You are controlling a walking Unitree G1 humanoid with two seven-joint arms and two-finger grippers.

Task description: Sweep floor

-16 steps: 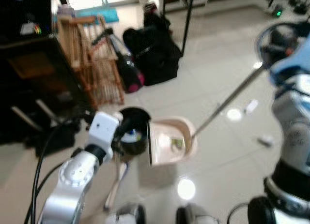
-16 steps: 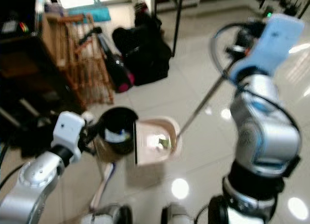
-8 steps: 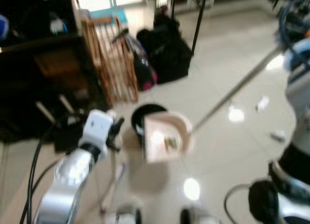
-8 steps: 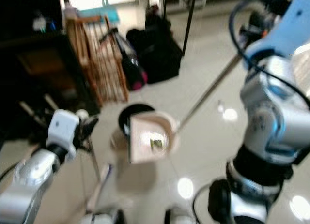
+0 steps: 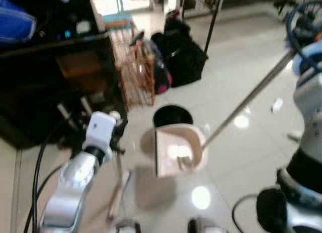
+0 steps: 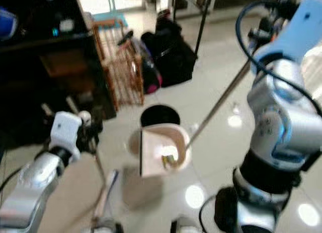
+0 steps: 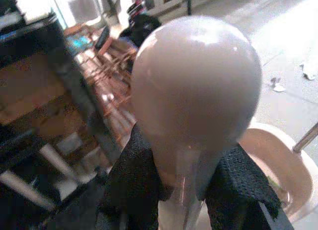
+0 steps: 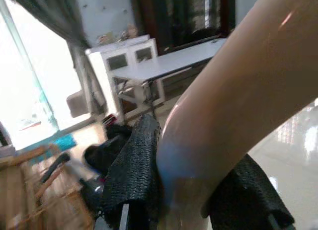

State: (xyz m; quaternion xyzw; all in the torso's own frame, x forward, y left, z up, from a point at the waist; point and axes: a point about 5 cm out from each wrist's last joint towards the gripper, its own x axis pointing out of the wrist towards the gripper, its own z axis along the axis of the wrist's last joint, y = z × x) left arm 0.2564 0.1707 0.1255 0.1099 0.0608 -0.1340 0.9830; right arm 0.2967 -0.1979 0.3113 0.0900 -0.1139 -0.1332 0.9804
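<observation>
Long-handled dustpan (image 5: 177, 151) and broom during floor sweeping. The right claw (image 8: 194, 190) is pinched around the pale rounded upper grip (image 8: 233, 91) of the dustpan's handle; from there a thin metal rod (image 5: 246, 99) runs obliquely down and away from the claw to the pink pan, which hangs tilted beside a black round bin (image 5: 172, 115), its open mouth turned towards the left arm, with a few bits of debris (image 5: 182, 161) inside. The left claw (image 7: 186, 188) is pinched just below the round knob (image 7: 196, 83) capping the broom's pole (image 5: 119, 175), whose long axis drops nearly straight beneath that claw to the floor (image 5: 241, 157). Both tools look light and rigid, of smooth plastic and metal that is probably slippery; holding at the top gives reach but, in all likelihood, little control over the swinging pan, so a tilt could spill its load.
</observation>
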